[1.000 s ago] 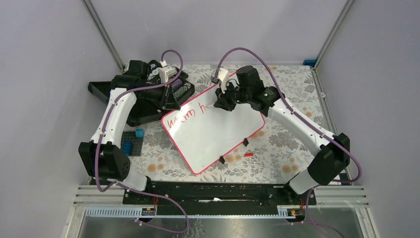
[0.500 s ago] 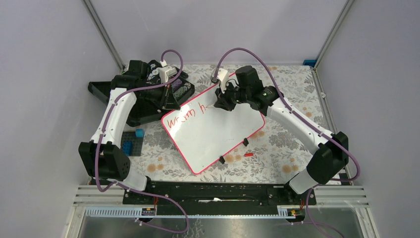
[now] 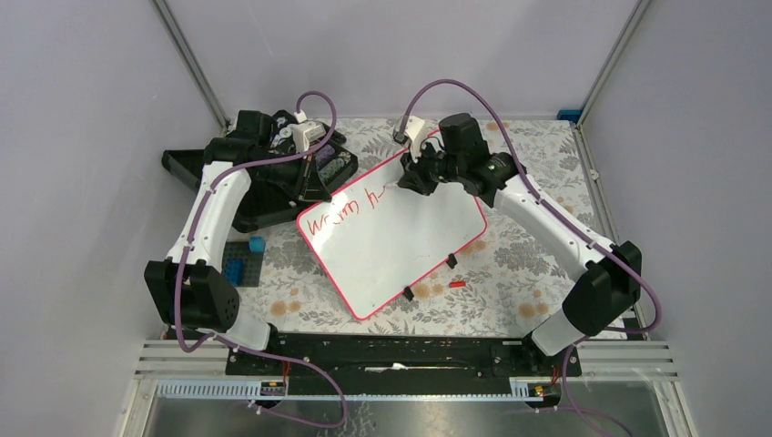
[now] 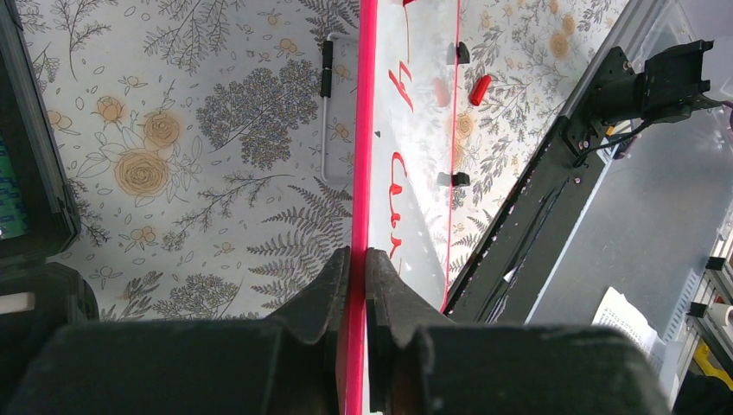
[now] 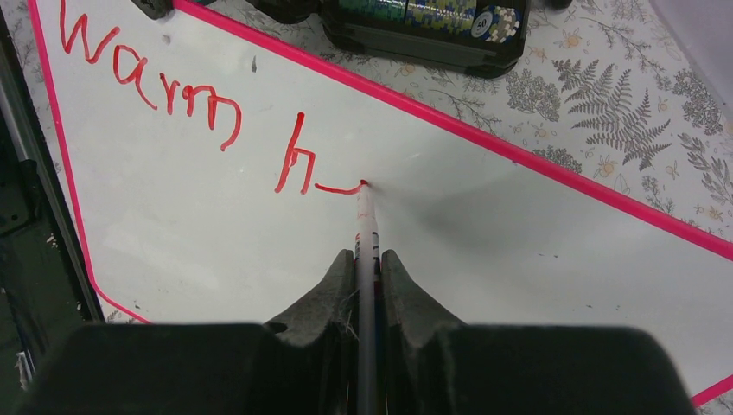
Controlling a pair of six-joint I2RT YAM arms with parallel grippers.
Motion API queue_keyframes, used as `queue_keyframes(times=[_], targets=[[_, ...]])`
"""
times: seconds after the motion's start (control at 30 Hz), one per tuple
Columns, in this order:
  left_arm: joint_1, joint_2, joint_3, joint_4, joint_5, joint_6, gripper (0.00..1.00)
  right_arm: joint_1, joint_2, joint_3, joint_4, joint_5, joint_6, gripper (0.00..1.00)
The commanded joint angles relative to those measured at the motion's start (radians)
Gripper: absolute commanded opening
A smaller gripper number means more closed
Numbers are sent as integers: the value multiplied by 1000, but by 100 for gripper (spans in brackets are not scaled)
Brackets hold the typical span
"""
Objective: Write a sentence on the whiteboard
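Right gripper point(image 5: 368, 259) pinching marker point(image 5: 366, 216). Marker in line with fingers, tip down on whiteboard point(image 5: 519, 259) at end of short dash after "h". Sentence point(image 5: 173, 95) reads "warm h", running along board's long edge. Left gripper point(image 4: 357, 255) clamped on whiteboard's pink rim. Whiteboard on counter point(image 3: 519, 273), long axis diagonal, near-left to far-right.

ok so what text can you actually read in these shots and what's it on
"warm": red writing on the whiteboard
"h" plus a started stroke: same line, ending at the marker tip
Print on the marker barrel: too small to read
Chips in the black case: markings too blurred to read
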Motion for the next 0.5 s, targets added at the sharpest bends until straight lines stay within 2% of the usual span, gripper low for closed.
queue_keyframes(times=[0.0, 0.47], targets=[[-1, -1, -4, 4, 21, 16, 0, -8, 28, 62, 20, -1, 4, 0], [-1, 2, -11, 4, 18, 21, 0, 13, 42, 71, 10, -37, 13, 0]])
